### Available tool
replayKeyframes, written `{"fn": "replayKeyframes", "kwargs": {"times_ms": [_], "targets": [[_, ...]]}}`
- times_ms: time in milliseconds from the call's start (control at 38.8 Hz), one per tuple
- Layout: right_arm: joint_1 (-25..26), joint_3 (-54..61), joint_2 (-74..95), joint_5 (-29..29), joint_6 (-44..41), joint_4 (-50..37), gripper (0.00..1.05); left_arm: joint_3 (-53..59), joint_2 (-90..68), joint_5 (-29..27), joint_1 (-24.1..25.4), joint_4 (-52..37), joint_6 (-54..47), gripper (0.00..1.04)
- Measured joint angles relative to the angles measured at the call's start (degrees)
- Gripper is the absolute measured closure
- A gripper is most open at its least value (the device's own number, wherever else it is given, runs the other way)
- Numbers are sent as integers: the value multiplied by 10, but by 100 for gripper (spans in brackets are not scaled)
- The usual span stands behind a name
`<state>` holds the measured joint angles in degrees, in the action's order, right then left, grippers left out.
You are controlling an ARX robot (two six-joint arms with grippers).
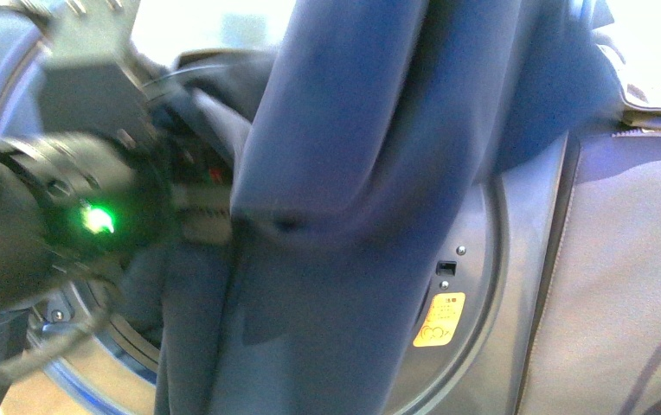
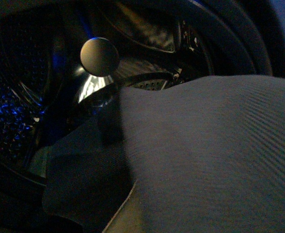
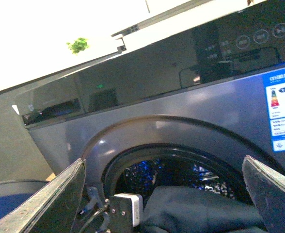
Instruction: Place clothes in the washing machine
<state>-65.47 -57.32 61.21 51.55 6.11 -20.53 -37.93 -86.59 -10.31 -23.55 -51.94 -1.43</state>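
The navy clothes (image 1: 344, 199) hang as a big floppy drape across the round opening of the silver-grey washing machine (image 1: 474, 259), partly inside it. My left gripper (image 1: 190, 201) reaches into the opening, shut on the clothes; its fingers are buried in the fabric. In the left wrist view the ribbed clothes (image 2: 210, 160) fill the foreground before the perforated drum (image 2: 16, 107). My right gripper (image 3: 162, 199) stands open outside, facing the porthole (image 3: 171, 170), with nothing between its fingers (image 3: 50, 204). The clothes (image 3: 196, 211) bulge in the lower part of the opening.
A yellow warning sticker (image 1: 439, 320) sits on the door rim. A grey-brown flat-panelled unit (image 1: 630, 285) stands right of the washer, with beige fabric (image 1: 660, 95) on top. The dark control panel (image 3: 181, 68) and a blue-white label (image 3: 283, 111) are above the porthole.
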Motion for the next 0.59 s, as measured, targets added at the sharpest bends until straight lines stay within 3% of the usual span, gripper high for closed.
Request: {"fn": "replayKeyframes", "kwargs": {"times_ms": [206, 464, 593], "targets": [[41, 48, -51, 11, 18, 47, 8, 0, -12, 1, 4, -6, 0, 98], [199, 93, -188, -21, 50, 179, 8, 0, -12, 5, 14, -12, 0, 98], [228, 111, -231, -19, 43, 211, 8, 0, -15, 4, 16, -12, 0, 98]]}}
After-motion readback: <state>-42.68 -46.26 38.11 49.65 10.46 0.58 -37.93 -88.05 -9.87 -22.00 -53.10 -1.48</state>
